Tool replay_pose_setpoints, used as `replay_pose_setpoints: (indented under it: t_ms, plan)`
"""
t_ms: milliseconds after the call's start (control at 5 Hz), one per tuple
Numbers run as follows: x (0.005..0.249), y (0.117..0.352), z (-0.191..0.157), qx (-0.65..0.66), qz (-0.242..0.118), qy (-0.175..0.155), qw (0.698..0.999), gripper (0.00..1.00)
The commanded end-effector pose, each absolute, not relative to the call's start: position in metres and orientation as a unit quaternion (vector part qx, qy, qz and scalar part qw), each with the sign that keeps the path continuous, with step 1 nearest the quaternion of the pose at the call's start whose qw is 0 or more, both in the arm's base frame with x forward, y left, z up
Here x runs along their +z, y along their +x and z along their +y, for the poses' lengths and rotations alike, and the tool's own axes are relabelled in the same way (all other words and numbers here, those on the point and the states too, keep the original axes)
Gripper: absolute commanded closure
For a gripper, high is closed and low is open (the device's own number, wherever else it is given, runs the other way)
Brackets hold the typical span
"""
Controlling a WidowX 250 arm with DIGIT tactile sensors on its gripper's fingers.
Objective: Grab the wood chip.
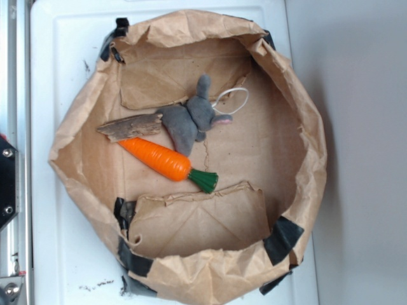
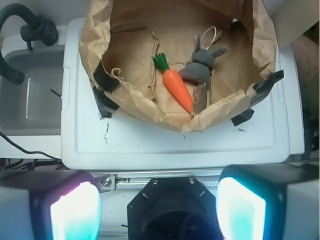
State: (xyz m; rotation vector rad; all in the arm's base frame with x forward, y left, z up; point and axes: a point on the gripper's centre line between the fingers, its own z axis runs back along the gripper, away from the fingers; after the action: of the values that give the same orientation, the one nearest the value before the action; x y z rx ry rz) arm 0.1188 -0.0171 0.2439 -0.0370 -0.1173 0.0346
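Exterior view: brown paper bag (image 1: 299, 127), rolled down into a shallow open nest and patched with black tape (image 1: 282, 239), sits on a white tray (image 1: 57, 254). Three items on the bag floor, clustered left of centre.

The wood chip (image 1: 130, 127) lies flat, roughly level, its long axis running 9 to 3 o'clock. Rough brown-grey surface, jagged ends. Its right end touches the grey plush rabbit (image 1: 191, 119). The orange plastic carrot (image 1: 159, 157) lies just beside the chip at its 5 o'clock, orange tip near the chip's underside, green top pointing to about 4 o'clock. A white loop (image 1: 232, 98) shows at the rabbit's 2 o'clock.

Wrist view: same cluster seen from the other side. The wood chip (image 2: 200, 98) appears partly hidden behind the bag's near rim, carrot (image 2: 177, 87) at its 9 o'clock, rabbit (image 2: 202, 65) at its 12 o'clock. The gripper (image 2: 159, 210) fills the bottom edge, well apart from the bag; fingers (image 2: 75, 212) spread wide, nothing between them. A grey tub (image 2: 30, 100) and a black hose (image 2: 20, 30) at far left.
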Motion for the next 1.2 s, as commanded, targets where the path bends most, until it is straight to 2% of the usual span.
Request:
replay_pose_setpoints:
  t_ms: [0,200,400,600,800,1000]
  plan:
    - [0.244,0.119,-0.017,0.017,-0.059,-0.018,0.998,0.0]
    - [0.242,0.159,-0.016,0.019,-0.053,0.002,0.998,0.0]
    - [0.233,0.203,-0.008,-0.04,-0.058,0.031,0.997,0.0]
    - [0.216,0.216,0.004,-0.142,-0.072,0.019,0.987,0.0]
    - [0.178,0.224,0.026,-0.263,-0.072,-0.005,0.962,0.0]
    - [0.178,0.224,0.026,-0.263,-0.072,-0.005,0.962,0.0]
